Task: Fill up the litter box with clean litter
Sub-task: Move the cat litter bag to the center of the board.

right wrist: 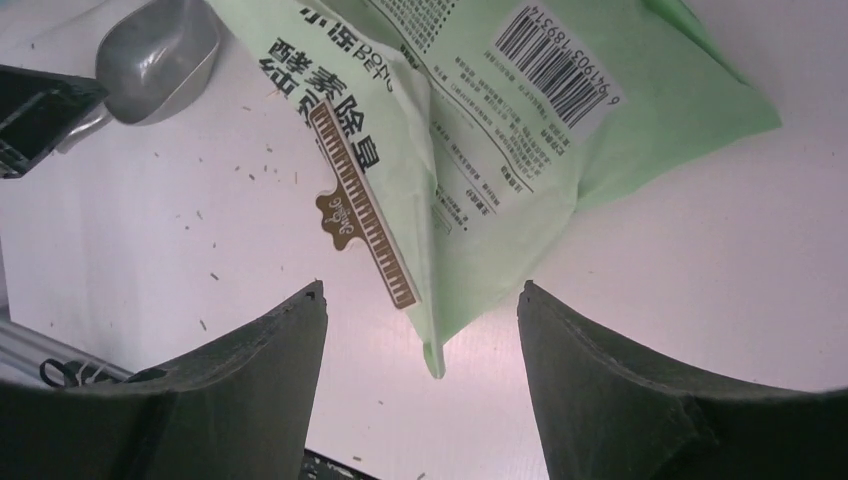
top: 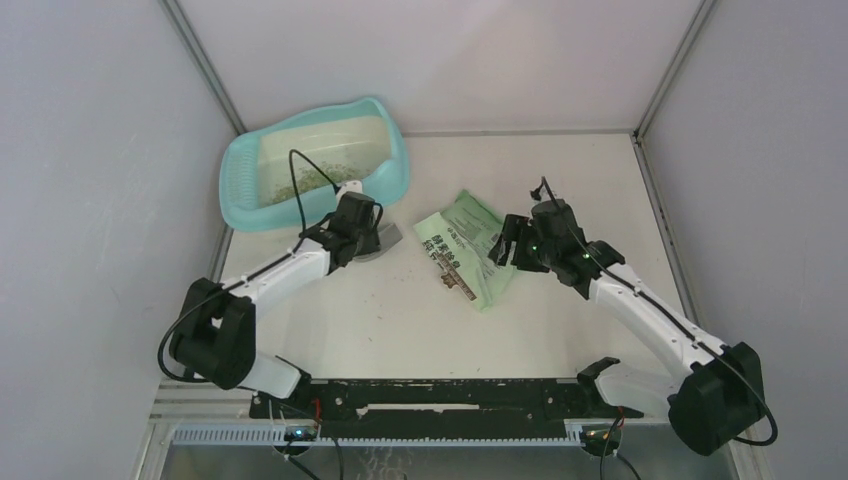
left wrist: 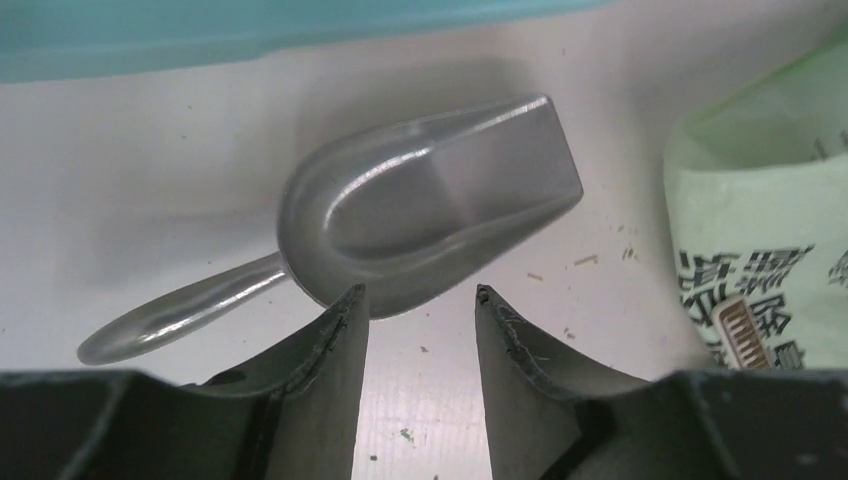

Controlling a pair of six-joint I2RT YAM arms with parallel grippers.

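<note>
We find the left gripper [left wrist: 419,292] partly open and empty. The scoop [left wrist: 440,200] lies just ahead, its long axis slanting across the jaws. The litter box [top: 240,190], holding some litter [top: 300,180], sits just beyond, nearest this arm. The right gripper [right wrist: 421,287] gapes empty over the bag [right wrist: 520,150].

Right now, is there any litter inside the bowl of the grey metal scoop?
No: the left wrist view shows the grey metal scoop lying on the white table, its bowl bare and shiny, without granules.
</note>
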